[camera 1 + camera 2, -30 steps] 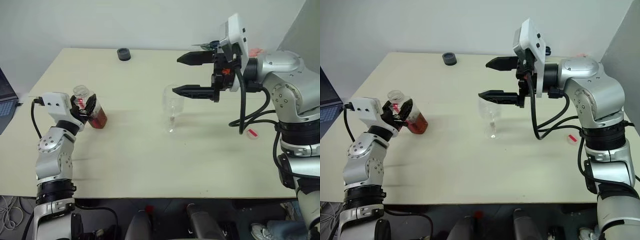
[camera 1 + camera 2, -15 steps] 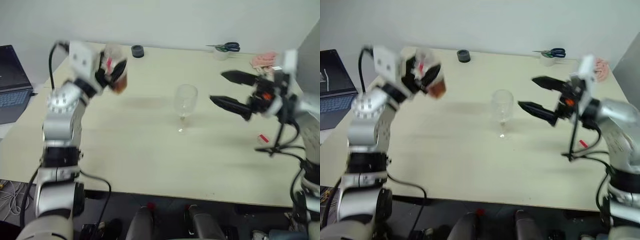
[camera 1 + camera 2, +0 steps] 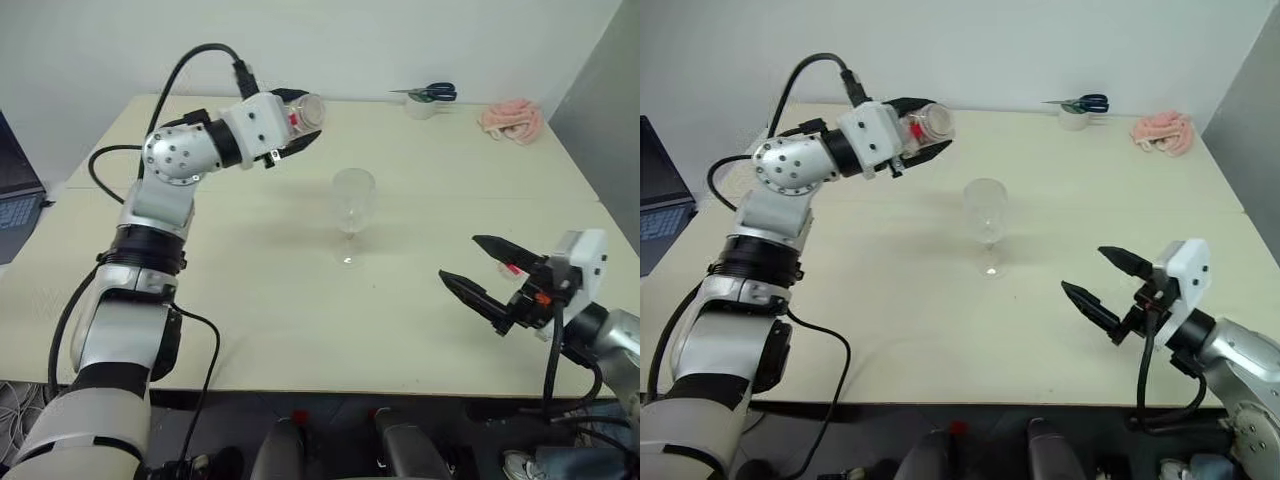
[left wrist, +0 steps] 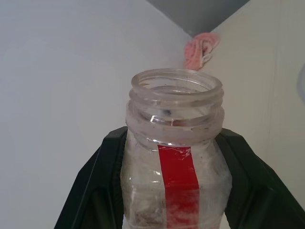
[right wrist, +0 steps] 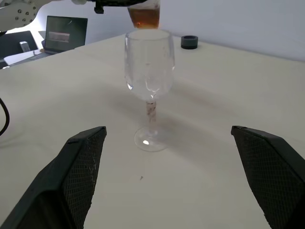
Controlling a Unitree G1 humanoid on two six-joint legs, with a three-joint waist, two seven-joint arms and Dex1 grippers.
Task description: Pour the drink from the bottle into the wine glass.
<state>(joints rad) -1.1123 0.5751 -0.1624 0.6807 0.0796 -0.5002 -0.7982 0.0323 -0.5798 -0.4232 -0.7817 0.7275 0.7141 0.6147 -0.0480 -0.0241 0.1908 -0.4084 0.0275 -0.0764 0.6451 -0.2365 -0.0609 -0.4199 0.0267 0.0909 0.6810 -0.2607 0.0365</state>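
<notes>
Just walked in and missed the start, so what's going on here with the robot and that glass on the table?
The robot's left gripper holds a small clear plastic bottle with a red label strip, raised above the pale table and tipped towards a clear stemmed wine glass. A little reddish-brown drink sits in the bottle. The glass stands upright and looks empty; nothing is pouring yet. The right gripper is open and empty, low near the table's front edge, apart from the glass.
</notes>
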